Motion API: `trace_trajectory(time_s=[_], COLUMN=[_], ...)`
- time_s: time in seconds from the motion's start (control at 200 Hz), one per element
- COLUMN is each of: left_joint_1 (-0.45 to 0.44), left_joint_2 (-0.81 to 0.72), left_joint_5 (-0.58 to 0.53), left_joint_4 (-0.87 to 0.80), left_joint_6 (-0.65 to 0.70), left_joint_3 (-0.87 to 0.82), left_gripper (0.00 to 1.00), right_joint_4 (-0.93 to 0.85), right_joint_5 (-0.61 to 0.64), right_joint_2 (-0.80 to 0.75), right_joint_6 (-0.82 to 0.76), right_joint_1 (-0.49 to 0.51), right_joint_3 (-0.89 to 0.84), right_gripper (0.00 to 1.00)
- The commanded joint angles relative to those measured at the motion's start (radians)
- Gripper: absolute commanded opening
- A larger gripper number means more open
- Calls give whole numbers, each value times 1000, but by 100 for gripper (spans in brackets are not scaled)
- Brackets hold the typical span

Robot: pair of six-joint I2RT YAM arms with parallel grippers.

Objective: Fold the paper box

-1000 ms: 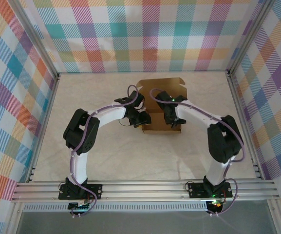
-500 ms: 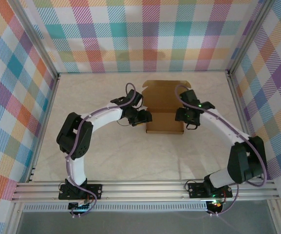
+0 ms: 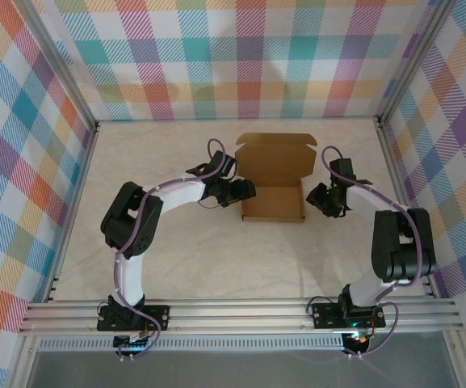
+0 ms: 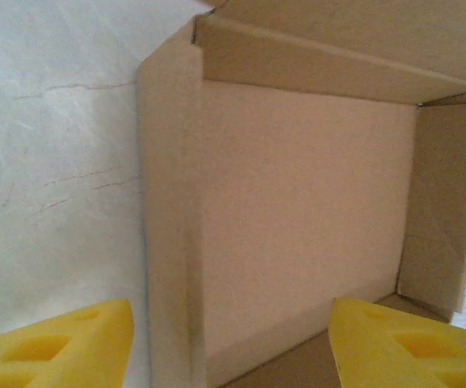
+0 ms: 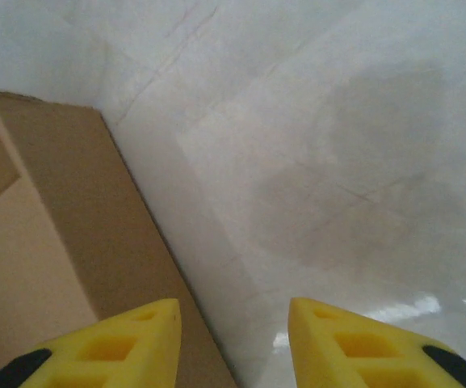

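Wrist views reveal left claw and right claw spread at the paper box.

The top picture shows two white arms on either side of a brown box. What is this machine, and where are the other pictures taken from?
Two robot arms are bolted to a table. The top picture looks down from above and behind them; each close-up comes from a camera on one wrist, with yellow fingers at the bottom. On the table lies a paper box, walls up, lid open. The left claw is at its left wall, the right claw beside its right wall. Both are open, holding nothing.
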Motion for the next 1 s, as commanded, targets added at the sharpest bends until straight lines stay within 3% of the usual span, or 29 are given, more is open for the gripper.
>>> trace_trajectory(time_s=[0.0,0.275,0.57,0.995], left_joint_1=[4,-28,-51,-51], left_joint_2=[24,-29,-187,-341], left_joint_5=[44,60,5,-229], left_joint_4=[39,31,28,-165], left_joint_6=[-18,-30,-55,78], left_joint_3=[35,-20,-219,-265], left_gripper=[61,58,57,62], right_joint_4=[77,97,97,-78], right_joint_5=[-118,-173,-162,72], right_joint_2=[36,-1,-144,-235], right_joint_6=[18,11,63,-80], right_joint_1=[3,47,97,90], right_joint_3=[14,-63,-195,-109], right_gripper=[38,40,41,57])
